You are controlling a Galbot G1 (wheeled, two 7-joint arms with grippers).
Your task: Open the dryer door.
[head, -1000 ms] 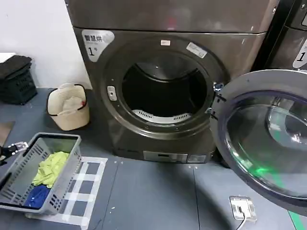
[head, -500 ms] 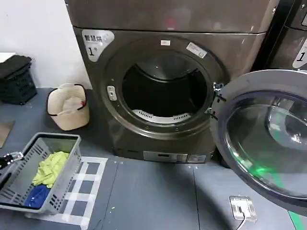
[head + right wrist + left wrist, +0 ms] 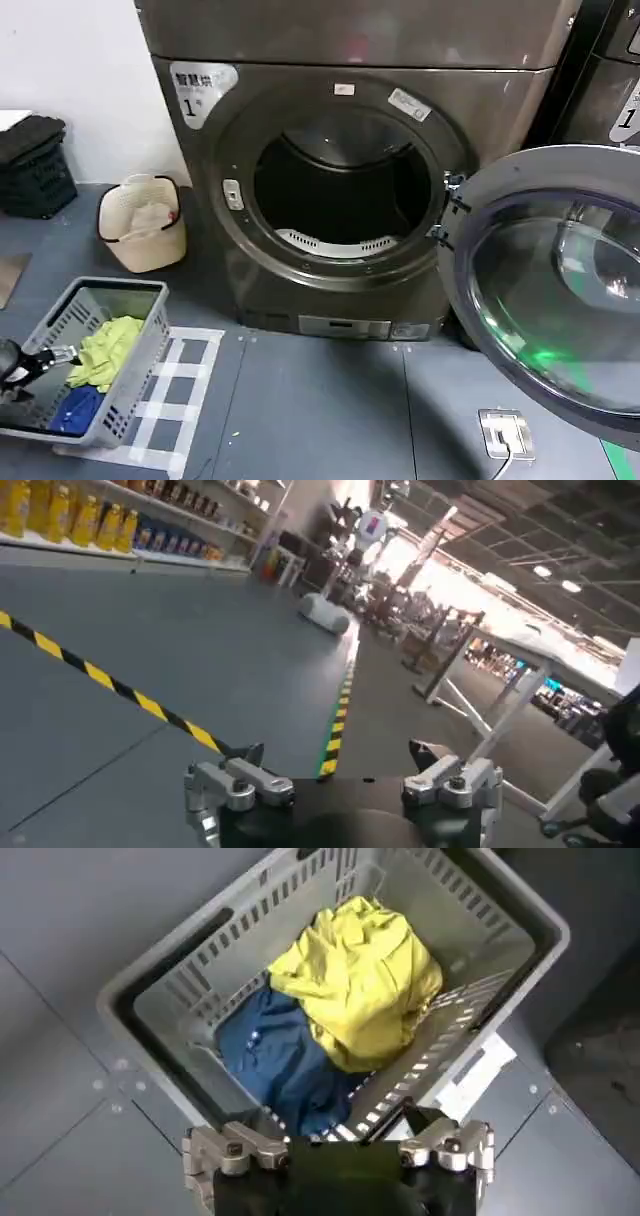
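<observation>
From the head view, the large round dryer door (image 3: 555, 290) with its wide shiny chrome rim and dark tinted glass is swung well out to the right of the bronze-grey metallic dryer (image 3: 350, 170), hanging from its hinge beside the opening. The dark round drum opening (image 3: 340, 190) is fully exposed, with nothing touching the door. I judge the task itself not yet done; the clothes are still in the basket, and the left hand is moving down toward them. At the lower left edge the left hand (image 3: 45, 357) sits over the near end of a grey slatted plastic laundry basket (image 3: 140, 300), which stands on the dark floor and holds a yellow-green garment (image 3: 108, 350) and a blue garment (image 3: 75, 408). A cream-coloured round bin (image 3: 145, 222) stands by the wall, well apart from the door.

In the left wrist view, the left hand (image 3: 338, 1146) has its fingers spread and holds nothing; it hovers above the basket's rim, looking down on the yellow and blue clothes.

In the right wrist view, the right hand (image 3: 340, 780) also has its fingers spread and empty, facing across an open grey floor with a yellow-and-black striped line (image 3: 130, 695), away from the dryer.
</observation>
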